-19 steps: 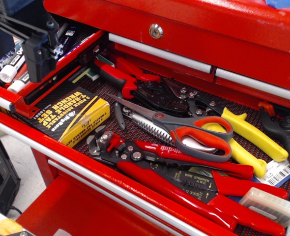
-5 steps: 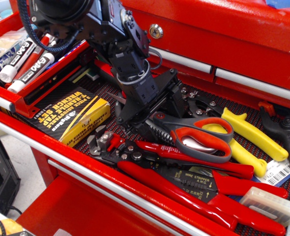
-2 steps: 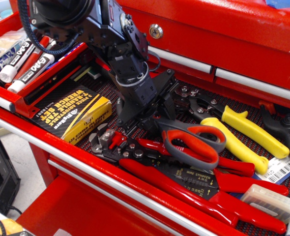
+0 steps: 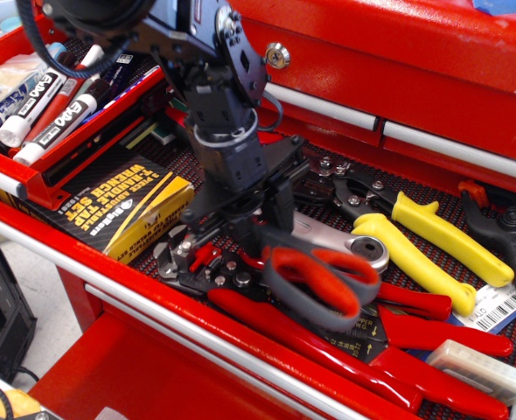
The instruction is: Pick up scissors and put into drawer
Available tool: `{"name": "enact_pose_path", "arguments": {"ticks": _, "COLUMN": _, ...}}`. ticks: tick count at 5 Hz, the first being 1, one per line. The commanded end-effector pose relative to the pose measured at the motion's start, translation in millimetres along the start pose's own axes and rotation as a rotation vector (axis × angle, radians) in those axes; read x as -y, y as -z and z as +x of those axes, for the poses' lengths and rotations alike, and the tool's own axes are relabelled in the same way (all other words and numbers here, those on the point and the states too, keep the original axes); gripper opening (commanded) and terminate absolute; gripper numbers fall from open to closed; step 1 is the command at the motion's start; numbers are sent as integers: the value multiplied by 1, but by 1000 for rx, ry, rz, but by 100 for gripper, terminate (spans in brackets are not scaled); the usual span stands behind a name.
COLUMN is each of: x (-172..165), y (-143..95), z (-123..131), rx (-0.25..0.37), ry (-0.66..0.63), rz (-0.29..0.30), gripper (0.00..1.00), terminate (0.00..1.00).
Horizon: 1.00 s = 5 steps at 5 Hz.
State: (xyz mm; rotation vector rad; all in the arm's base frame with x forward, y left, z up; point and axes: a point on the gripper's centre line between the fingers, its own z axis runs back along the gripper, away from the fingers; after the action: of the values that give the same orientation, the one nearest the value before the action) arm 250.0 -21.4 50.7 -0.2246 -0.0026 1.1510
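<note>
The scissors, with grey handles lined orange-red, hang tilted above the tools in the wide drawer, handles toward the front. Their blades are hidden under my gripper, which is shut on them near the pivot. The narrow red drawer stands open at the upper left, with white marker pens in it. My gripper is to the right of that drawer and lower in the picture.
The wide drawer holds yellow-handled pliers, red wire strippers, a silver tool, a yellow-black wrench set box and a clear plastic case. The red chest front with its lock rises behind.
My gripper came from the upper left down onto the scissors and shut on them. They have lifted off the tools and moved toward the front left, uncovering a silver tool.
</note>
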Motion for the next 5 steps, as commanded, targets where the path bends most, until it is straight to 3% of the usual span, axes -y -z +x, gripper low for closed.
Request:
{"name": "enact_pose_path", "arguments": {"ticks": 1, "x": 8, "y": -51, "z": 32, "rx": 67, "ry": 97, "rz": 58, "gripper": 0, "terminate": 0}}
{"name": "enact_pose_path", "arguments": {"ticks": 2, "x": -6, "y": -80, "z": 51, "rx": 137, "ry": 150, "rz": 143, "gripper": 0, "terminate": 0}}
{"name": "enact_pose_path", "arguments": {"ticks": 3, "x": -21, "y": -102, "z": 78, "rx": 222, "ry": 219, "rz": 170, "gripper": 0, "terminate": 0}}
{"name": "enact_pose_path", "arguments": {"ticks": 5, "x": -49, "y": -129, "z": 135, "rx": 313, "ry": 335, "rz": 156, "gripper": 0, "terminate": 0}}
